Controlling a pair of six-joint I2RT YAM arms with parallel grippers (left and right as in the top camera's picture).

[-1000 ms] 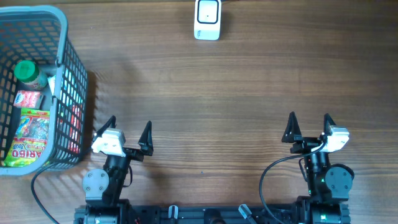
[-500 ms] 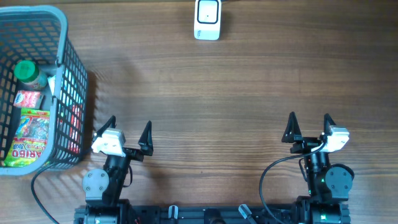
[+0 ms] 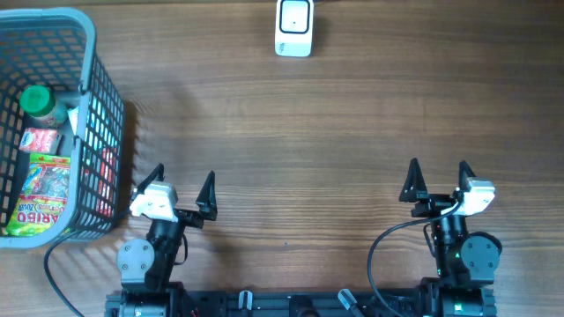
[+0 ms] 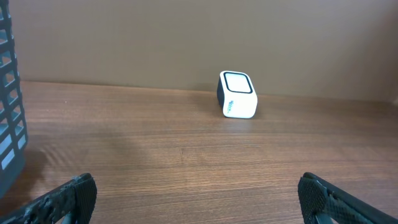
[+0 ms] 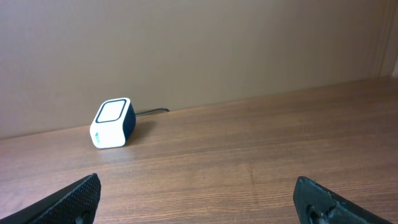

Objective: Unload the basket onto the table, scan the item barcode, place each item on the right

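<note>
Items sit in a grey plastic basket (image 3: 89, 53) at the far left of the table (image 3: 352, 132), open lattice walls, rounded rim. Inside: a bottle with a round green cap (image 3: 37, 101), a small red-and-white packet (image 3: 40, 139), and a glossy green Haribo bag (image 3: 40, 194) with bright sweets printed on it. Another red item shows only through the basket's right wall, too broken up by the mesh to name. No barcode can be made out on any of them. Basket's left side is cut off by the overhead frame; the left wrist view catches just a sliver of its wall (image 4: 9, 124). Table is brown wood grain, matte, planked. Scanner (image 3: 293, 26) stands at the far edge, centre: a small white block with rounded corners, dark sides, a dark-outlined square window on its face (image 4: 237, 94); a thin dark cord (image 5: 152, 112) trails behind it toward the wall. Left gripper (image 3: 185, 173) near the basket's lower corner, black pointed fingers spread wide, holding nothing. Right gripper (image 3: 439, 164) well apart on the other side, likewise spread wide and holding nothing.
</note>
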